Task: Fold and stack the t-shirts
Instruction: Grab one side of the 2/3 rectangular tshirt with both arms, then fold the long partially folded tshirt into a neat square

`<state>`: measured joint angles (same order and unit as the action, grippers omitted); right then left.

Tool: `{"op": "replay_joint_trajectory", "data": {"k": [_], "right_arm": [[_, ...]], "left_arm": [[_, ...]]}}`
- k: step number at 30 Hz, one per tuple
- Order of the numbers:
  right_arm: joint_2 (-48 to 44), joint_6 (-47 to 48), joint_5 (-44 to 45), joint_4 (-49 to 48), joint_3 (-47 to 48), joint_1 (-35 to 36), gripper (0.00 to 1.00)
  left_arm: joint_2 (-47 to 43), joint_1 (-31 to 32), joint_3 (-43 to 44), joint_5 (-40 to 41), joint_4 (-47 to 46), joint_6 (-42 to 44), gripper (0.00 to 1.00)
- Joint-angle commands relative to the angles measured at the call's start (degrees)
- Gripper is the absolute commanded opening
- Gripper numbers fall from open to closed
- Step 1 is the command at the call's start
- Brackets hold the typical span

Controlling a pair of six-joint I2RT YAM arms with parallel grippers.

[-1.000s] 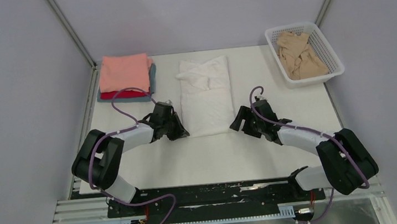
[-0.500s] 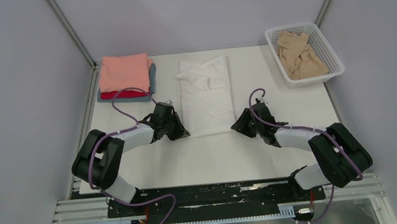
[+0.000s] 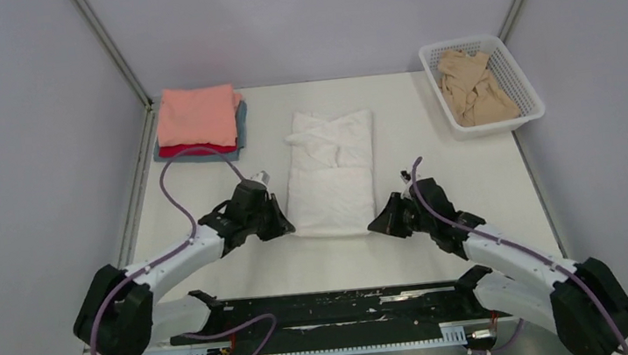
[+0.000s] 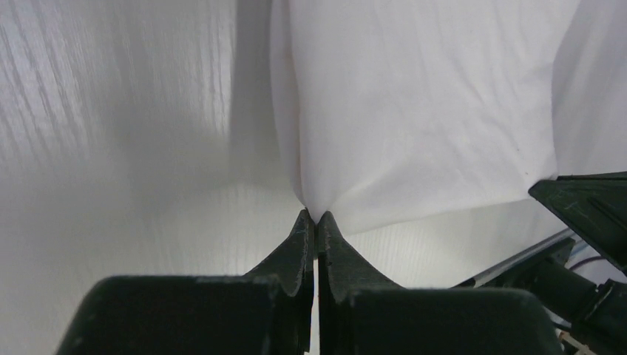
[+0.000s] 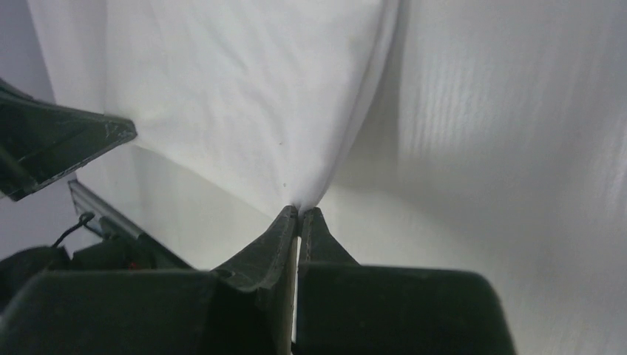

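A white t-shirt, folded into a long strip, lies in the middle of the table. My left gripper is shut on its near left corner. My right gripper is shut on its near right corner. Both corners are pinched to a point at the fingertips, and the near hem hangs a little above the table between them. A folded stack sits at the back left, with a salmon-pink shirt on top, a red one beneath it and a grey-blue one at the bottom. A beige shirt lies crumpled in the basket.
The white lattice basket stands at the back right corner. Grey walls close in on the left, right and back. A black rail with the arm bases runs along the near edge. The other arm's black finger shows at the edge of each wrist view.
My right gripper closed on the shirt's near right corner. Both grippers then drew toward the near edge, dragging the white shirt some way forward.
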<state>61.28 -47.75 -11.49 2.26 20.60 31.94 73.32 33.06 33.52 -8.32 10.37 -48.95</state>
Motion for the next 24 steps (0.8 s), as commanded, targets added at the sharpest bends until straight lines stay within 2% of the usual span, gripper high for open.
{"op": "replay_joint_trajectory", "data": {"k": [1,7,11,15,18,24], "right_arm": [[-12.5,5.8,-14.3,10.8,1.2,0.2,0.00],[-24.2,8.0,-23.9,18.8,5.2,0.3,0.00],[-30.0,9.9,-26.0,21.7,8.0,0.4,0.00],[-33.6,9.2,-21.2,22.2,9.5,0.3,0.00],[-32.8,9.1,-15.2,22.2,11.1,0.2,0.00],[-26.7,7.4,2.2,20.1,15.2,0.2,0.00]], "left_arm": [[-12.6,3.6,-1.0,4.9,10.7,1.8,0.00],[-33.7,6.9,-1.6,3.9,15.9,2.3,0.00],[-41.2,7.6,-0.6,4.1,17.4,2.8,0.00],[-42.4,7.6,0.2,5.1,17.1,3.3,0.00],[-40.9,7.6,1.8,7.5,15.4,3.4,0.00],[-31.6,7.6,7.5,17.7,12.3,1.9,0.00]]}}
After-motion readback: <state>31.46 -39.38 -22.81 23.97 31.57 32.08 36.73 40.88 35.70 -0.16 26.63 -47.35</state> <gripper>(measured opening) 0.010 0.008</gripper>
